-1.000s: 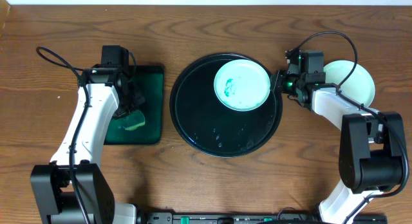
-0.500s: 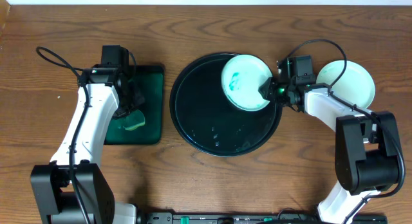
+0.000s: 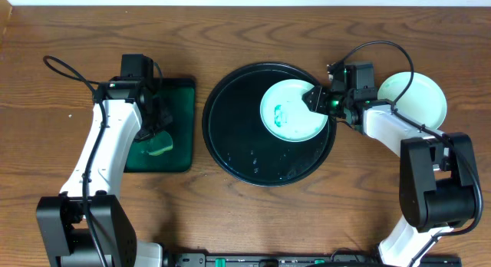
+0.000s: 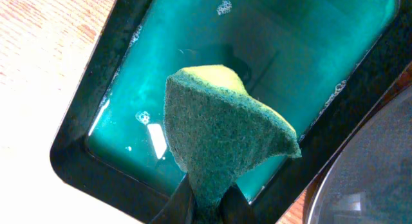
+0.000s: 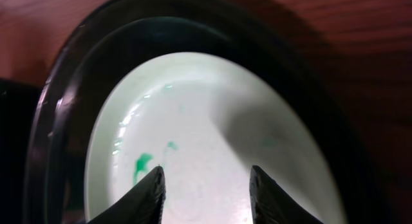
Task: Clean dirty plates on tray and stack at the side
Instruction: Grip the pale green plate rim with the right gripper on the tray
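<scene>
Smeared plate (image 3: 291, 123): right side of round black tray (image 3: 230, 140), right claw (image 5: 206, 180) apart over its rim. Left claw (image 4: 209, 206): clamped on green sponge (image 4: 219, 134).

Whole table (image 3: 245, 21) seen straight down from 1 fixed overhead camera, sponge (image 4: 225, 140) above the green tray (image 4: 309, 50) viewed close from the left wrist, smeared plate (image 5: 206, 134) on the black tray (image 5: 84, 56) viewed close from the right wrist, both spots also covered overhead.

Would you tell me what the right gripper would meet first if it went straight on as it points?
Probably the smeared plate on the black tray, right ahead of the right gripper; depth is unclear.
</scene>
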`<state>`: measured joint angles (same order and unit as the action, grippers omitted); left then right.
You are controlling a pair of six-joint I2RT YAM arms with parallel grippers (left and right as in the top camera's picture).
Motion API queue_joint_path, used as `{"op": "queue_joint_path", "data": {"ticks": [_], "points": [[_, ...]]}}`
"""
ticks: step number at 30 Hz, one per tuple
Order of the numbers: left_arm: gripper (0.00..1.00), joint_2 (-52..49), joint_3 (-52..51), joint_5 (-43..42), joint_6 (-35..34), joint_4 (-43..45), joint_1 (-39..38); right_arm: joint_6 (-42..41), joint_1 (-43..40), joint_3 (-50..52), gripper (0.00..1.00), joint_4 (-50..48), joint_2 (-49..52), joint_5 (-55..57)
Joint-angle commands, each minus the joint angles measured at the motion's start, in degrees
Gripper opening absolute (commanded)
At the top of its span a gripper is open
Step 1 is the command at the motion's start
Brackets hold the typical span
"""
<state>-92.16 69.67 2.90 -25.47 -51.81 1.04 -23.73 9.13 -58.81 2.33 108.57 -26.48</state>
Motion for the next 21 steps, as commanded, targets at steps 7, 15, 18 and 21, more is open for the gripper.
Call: {"op": "queue_joint_path", "data": {"ticks": [7,15,18,21], "points": [[0.07,-0.3,-0.9,0.1,0.3,0.0,0.2,3.1,2.0,-0.1,0.47,1.4,-5.7,-0.9],[0.07,-0.3,-0.9,0.1,0.3,0.5,0.1,3.0,1.9,-0.1,0.49,15.7,-10.6,12.2],[0.07,-0.4,-1.0,0.1,0.3,0.7,0.1,2.6,2.4,-0.1,0.48,21.6,-11.5,16.7],[0.07,-0.4,-1.0,0.1,0.3,0.7,0.1,2.6,3.0,-0.1,0.48,22.8,-11.5,17.8]]}}
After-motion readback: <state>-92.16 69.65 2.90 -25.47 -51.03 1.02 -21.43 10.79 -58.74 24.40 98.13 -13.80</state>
